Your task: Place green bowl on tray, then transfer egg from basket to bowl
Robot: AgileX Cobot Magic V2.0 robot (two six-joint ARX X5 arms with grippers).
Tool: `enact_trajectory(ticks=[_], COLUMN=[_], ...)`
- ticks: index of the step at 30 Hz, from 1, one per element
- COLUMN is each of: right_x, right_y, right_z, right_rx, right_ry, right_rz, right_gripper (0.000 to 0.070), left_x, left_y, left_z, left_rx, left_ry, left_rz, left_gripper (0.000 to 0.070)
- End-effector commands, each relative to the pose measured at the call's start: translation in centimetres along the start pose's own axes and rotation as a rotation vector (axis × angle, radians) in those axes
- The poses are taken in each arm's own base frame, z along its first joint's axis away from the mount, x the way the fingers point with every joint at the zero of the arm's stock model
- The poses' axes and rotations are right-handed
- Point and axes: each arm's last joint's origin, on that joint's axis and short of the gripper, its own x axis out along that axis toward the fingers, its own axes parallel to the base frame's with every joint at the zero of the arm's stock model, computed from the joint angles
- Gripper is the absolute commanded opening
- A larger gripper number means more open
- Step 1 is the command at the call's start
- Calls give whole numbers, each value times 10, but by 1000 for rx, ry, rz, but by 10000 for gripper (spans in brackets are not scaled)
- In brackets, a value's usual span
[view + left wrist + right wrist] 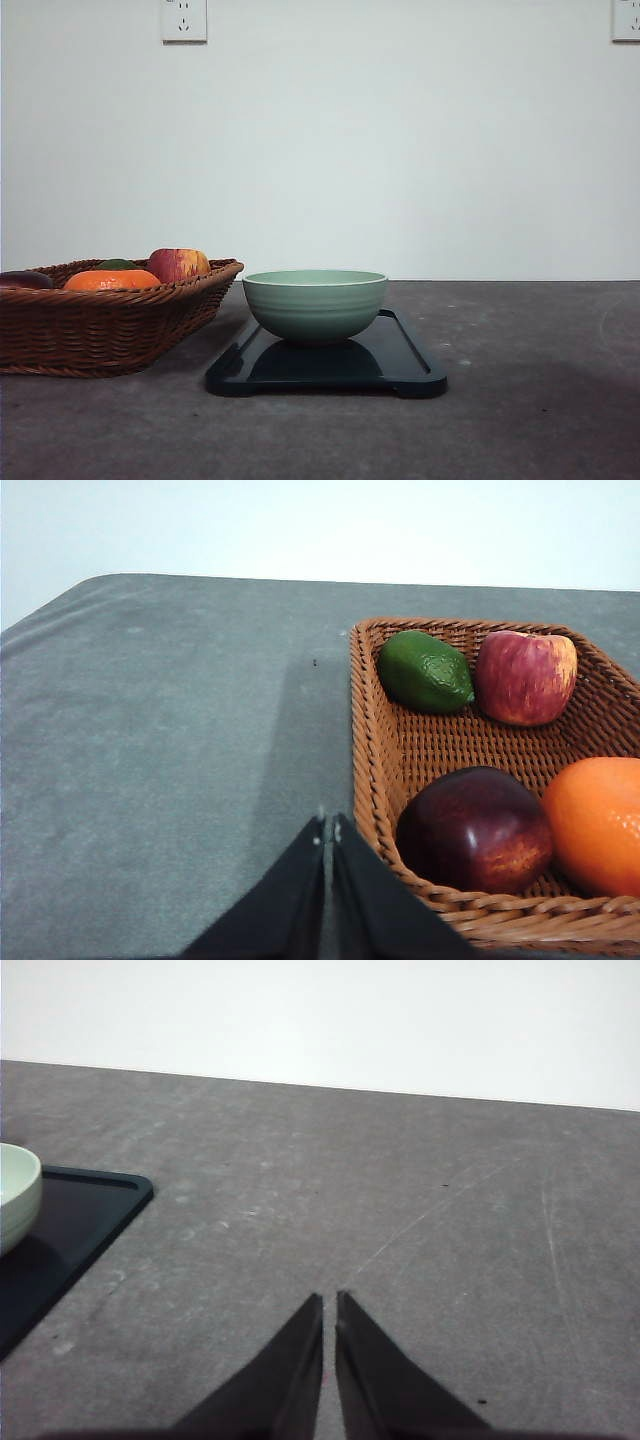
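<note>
The green bowl [315, 305] stands upright on the dark tray [400, 360] at the table's middle, and its inside looks empty. To the left sits the wicker basket [100, 330] holding fruit; the egg is out of view. In the left wrist view my left gripper [327, 825] is shut on nothing, over bare table just outside the basket's [365, 740] near corner. My right gripper [329, 1300] is shut and empty above bare table, with the tray [80, 1215] and bowl [15, 1195] off to one side.
The basket holds a lime [425, 672], a red apple [525, 677], a dark red apple [475, 830] and an orange [598, 825]. Grey tabletop [540, 400] stretches to the right of the tray. A white wall stands behind the table.
</note>
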Motion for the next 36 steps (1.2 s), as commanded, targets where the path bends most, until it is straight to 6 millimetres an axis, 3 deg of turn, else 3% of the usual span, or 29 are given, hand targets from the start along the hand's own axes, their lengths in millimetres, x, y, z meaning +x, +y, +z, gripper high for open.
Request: enact_trajectory(ticks=[1, 36], right_x=[0, 0], right_y=[0, 0], right_z=[0, 0], right_rx=[2, 2], right_ry=[-10, -10], right_rz=[2, 2], right_gripper=[16, 16], left_x=[2, 2], left_y=[0, 0], left_z=[-6, -6], left_rx=[10, 10], left_ry=[22, 22], left_rz=[1, 1], left_gripper=[0, 0])
